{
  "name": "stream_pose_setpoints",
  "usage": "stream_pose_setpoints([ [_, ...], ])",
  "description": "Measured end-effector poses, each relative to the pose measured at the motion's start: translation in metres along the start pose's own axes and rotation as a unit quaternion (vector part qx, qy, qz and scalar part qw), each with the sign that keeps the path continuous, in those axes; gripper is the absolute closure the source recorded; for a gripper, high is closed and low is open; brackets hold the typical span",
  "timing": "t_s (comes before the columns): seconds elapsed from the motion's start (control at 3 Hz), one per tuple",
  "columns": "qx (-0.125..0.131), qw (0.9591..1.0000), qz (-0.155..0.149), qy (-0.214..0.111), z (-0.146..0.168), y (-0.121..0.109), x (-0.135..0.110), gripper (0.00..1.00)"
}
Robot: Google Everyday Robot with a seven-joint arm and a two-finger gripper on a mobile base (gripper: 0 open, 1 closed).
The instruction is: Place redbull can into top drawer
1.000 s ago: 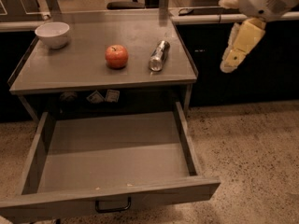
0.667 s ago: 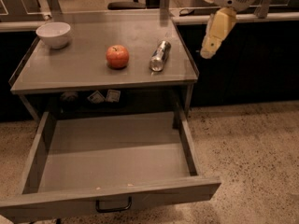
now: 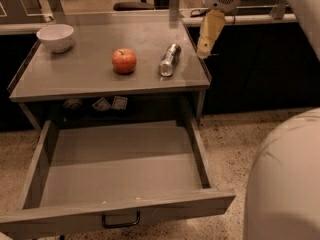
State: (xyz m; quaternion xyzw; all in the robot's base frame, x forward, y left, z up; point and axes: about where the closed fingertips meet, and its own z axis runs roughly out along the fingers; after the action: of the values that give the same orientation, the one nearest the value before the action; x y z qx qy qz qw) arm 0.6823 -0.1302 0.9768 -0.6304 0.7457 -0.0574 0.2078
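The redbull can (image 3: 169, 60) lies on its side on the grey tabletop (image 3: 85, 76), near the right edge, just right of a red apple (image 3: 124, 60). The top drawer (image 3: 125, 210) is pulled fully out below the tabletop. Its grey inside is bare, and its black handle (image 3: 120, 220) shows on the front panel. My gripper (image 3: 204, 53) hangs pointing down above the table's right edge, a little to the right of the can and higher than it, holding nothing.
A white bowl (image 3: 56, 36) stands at the tabletop's back left. Small items (image 3: 111, 103) lie on the shelf under the tabletop. A big pale part of my arm (image 3: 285, 184) fills the lower right. A dark counter front (image 3: 260, 69) runs behind.
My gripper has moved left, from well right of the table to its right edge, close to the can. A pale arm part has come into view at lower right.
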Motion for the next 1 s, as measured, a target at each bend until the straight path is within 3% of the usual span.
stream_pose_setpoints([
  [0.33,-0.01,0.9991,-0.001,-0.041,0.017,-0.012,0.0,0.0],
  [0.67,-0.042,0.9973,-0.007,-0.061,0.06,-0.025,-0.008,0.0],
  [1.0,-0.057,0.9966,-0.021,-0.055,0.111,-0.04,-0.028,0.0],
])
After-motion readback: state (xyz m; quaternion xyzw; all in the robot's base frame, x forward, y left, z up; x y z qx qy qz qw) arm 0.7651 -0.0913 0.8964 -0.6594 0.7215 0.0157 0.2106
